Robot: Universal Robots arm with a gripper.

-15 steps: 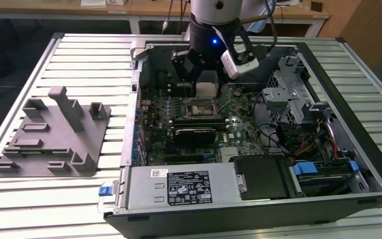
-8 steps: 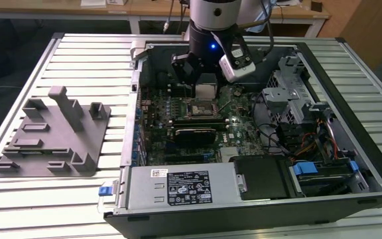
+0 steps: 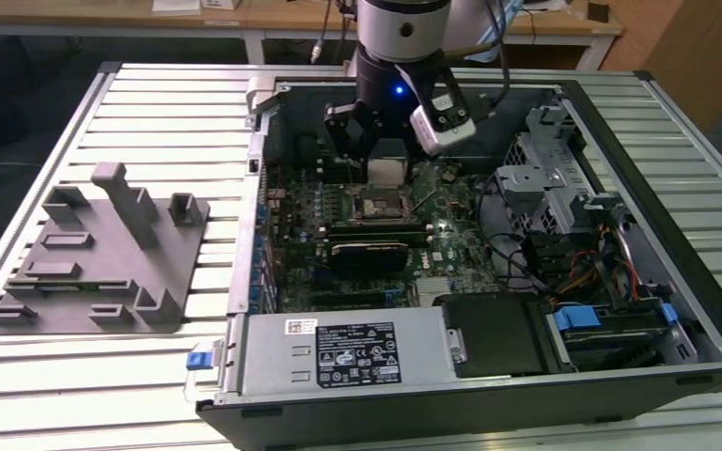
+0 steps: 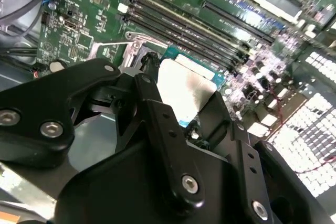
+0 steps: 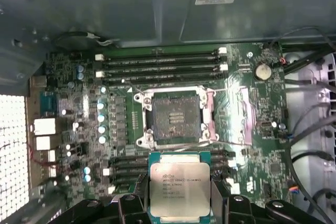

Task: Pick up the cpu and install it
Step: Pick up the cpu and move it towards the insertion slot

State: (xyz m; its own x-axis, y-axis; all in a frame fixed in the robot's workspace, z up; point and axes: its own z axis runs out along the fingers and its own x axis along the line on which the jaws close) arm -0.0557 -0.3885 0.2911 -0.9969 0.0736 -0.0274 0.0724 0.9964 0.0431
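The cpu (image 5: 180,184), a thin square chip with a silvery top and green edge, is held between the black fingers of my gripper (image 5: 180,203). In the exterior view the cpu (image 3: 387,170) hangs above the motherboard inside the open computer case, just behind the socket (image 3: 379,202). The first wrist view shows the open socket (image 5: 173,120) with its metal frame empty, a short way ahead of the chip. In the second wrist view the cpu (image 4: 185,88) sits between the fingers (image 4: 160,124) over the memory slots.
The green motherboard (image 3: 449,246) lies inside the black case (image 3: 662,235) with memory slots (image 5: 160,61) beside the socket. Cables and a drive cage (image 3: 549,178) crowd the exterior view's right. A grey fixture (image 3: 104,254) stands on the slatted table at the exterior view's left.
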